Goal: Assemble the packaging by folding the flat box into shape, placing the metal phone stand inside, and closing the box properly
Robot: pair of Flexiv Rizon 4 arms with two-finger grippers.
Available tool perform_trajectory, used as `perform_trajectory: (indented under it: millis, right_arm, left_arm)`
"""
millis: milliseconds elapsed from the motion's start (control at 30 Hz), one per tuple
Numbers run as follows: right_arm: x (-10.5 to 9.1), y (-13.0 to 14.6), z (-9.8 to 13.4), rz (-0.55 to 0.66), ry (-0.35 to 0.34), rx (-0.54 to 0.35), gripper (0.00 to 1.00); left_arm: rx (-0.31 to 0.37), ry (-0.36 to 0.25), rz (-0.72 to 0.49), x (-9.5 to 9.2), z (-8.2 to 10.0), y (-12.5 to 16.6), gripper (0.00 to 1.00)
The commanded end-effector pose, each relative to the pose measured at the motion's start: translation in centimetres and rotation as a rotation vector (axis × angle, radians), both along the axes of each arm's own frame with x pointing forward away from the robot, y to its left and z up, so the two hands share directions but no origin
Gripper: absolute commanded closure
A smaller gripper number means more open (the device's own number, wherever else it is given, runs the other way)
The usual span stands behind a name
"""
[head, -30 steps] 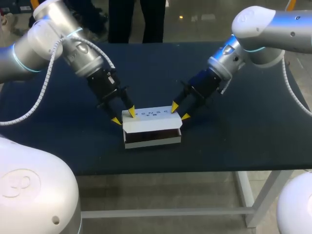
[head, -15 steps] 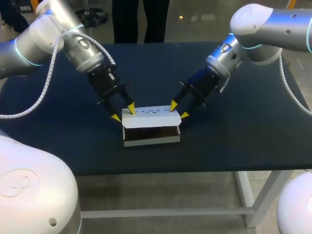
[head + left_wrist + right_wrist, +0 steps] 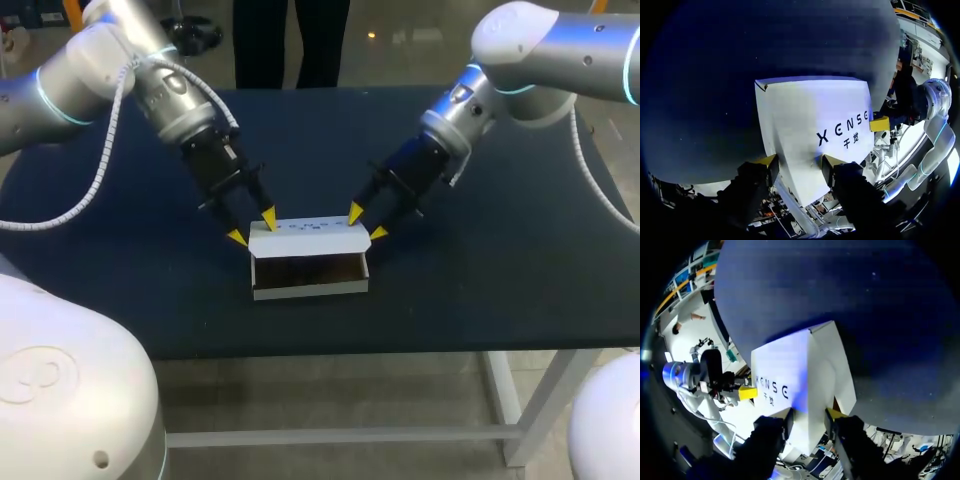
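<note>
The table (image 3: 500, 280) carries one thing of the task: the box (image 3: 310, 285), sitting near its middle, nearer the front edge. Our left arm (image 3: 120, 80) and right arm (image 3: 540, 50) lean in from either side and meet over it. The box stands in shape, its front open on a dark inside. The lid (image 3: 305, 238) is raised above the rear wall. The left gripper (image 3: 252, 227) has the lid's left end between its tips, and the right gripper (image 3: 366, 222) has the right end. In both wrist views white card fills the gap and meets both tips, so we take each as clamped on the lid at medium spread.

We judge the folding done and the lid to be the step in hand. If the stand is already in, the next move calls for both arms to swing the lid forward and down together, evenly, so that the card does not twist, then tuck its front edge.

We cannot find the stand: none lies on the table, and the box's inside is too dark to read. The lid's tuck flap is in view.
</note>
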State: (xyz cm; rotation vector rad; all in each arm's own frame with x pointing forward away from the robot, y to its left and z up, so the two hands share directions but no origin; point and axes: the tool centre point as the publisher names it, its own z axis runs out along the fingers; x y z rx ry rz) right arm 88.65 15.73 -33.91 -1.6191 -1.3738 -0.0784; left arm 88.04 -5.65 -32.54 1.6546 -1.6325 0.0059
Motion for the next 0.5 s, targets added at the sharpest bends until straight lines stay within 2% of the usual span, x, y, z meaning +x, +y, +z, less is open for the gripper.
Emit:
perform_trajectory:
  millis: [33, 500]
  right_arm:
    - [0.92, 0.4, -0.03, 0.024, 0.031, 0.009, 0.55]
    - [1.23, 0.64, 0.42, 0.035, 0.078, 0.018, 0.55]
  left_arm:
    - [-0.004, 0.04, -0.021, 0.83, -0.12, -0.23, 0.43]
    - [0.001, 0.1, -0.037, 0.92, 0.11, -0.13, 0.43]
